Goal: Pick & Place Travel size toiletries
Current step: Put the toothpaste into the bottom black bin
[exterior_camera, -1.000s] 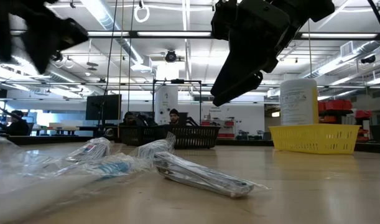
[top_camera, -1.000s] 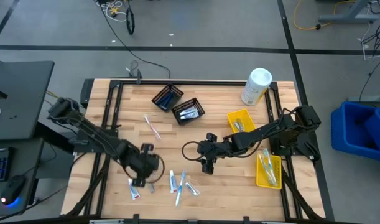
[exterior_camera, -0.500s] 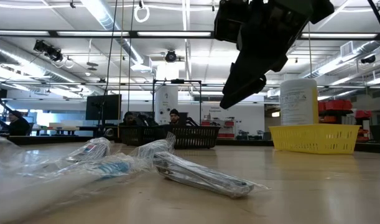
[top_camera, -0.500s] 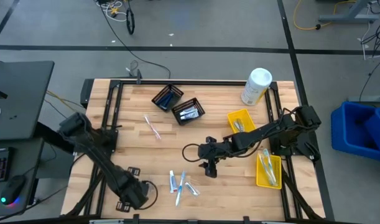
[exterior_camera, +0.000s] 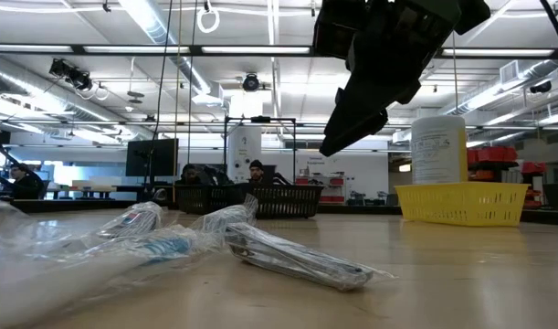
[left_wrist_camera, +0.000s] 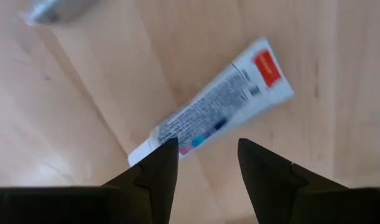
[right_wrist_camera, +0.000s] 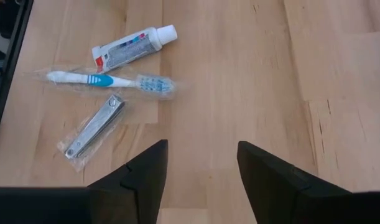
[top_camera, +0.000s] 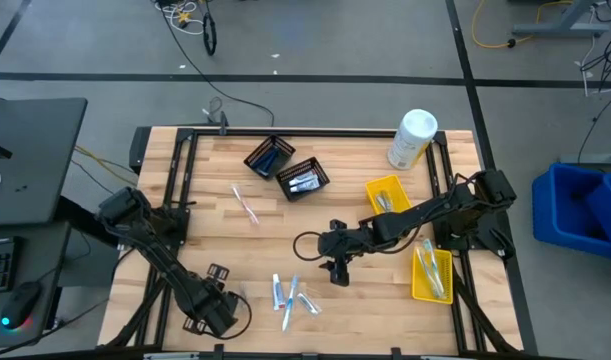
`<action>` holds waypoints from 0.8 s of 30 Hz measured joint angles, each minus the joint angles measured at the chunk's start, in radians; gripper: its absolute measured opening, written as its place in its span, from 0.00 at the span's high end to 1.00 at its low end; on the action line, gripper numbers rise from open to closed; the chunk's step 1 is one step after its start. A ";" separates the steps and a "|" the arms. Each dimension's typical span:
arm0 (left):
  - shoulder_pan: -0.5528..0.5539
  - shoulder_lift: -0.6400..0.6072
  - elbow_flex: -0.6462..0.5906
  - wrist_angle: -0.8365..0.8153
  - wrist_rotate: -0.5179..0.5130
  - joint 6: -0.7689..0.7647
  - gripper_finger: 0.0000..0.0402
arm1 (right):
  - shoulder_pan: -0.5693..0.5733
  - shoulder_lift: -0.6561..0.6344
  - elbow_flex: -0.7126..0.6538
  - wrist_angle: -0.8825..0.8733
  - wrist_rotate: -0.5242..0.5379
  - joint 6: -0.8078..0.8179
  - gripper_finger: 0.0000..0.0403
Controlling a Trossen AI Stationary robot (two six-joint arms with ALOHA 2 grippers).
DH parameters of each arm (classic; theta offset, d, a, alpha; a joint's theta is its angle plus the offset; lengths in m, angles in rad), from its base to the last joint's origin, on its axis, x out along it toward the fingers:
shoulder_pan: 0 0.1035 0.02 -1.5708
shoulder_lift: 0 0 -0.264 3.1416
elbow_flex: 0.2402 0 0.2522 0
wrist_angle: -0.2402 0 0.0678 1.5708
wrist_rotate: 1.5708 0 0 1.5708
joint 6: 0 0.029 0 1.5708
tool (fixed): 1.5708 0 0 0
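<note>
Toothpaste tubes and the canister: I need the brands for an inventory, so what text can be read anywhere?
Toothpaste tube under the left gripper: red patch and lines of print, too blurred to read.
Toothpaste tube ahead of the right gripper: print too small to read.
Canister: label print too small to read.
No readable text anywhere.

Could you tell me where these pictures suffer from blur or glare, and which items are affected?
Low view: the nearest plastic-wrapped toiletries are a blurred, glossy mass at lower left, while the wrapped nail clipper is sharper; ceiling strip lights glare above. Left wrist view: a silver piece in the corner is out of focus; the toothpaste tube's small print is blurred. Right wrist view: the toothbrush is crisp.
</note>
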 joint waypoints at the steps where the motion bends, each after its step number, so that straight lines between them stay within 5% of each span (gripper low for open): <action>1: -0.004 0.000 0.000 0.000 -0.022 0.008 0.56 | -0.001 0.000 0.000 0.002 0.000 0.000 0.50; 11: -0.012 -0.001 0.000 -0.010 -0.079 0.138 0.56 | -0.001 0.000 0.000 0.016 0.000 0.001 0.46; 20: 0.039 -0.002 0.117 -0.241 -0.068 -0.351 0.56 | -0.001 0.000 0.000 0.034 0.000 0.012 0.46; 24: 0.080 -0.002 0.154 -0.231 -0.077 -0.698 0.56 | 0.001 0.000 0.000 0.061 0.000 0.012 0.48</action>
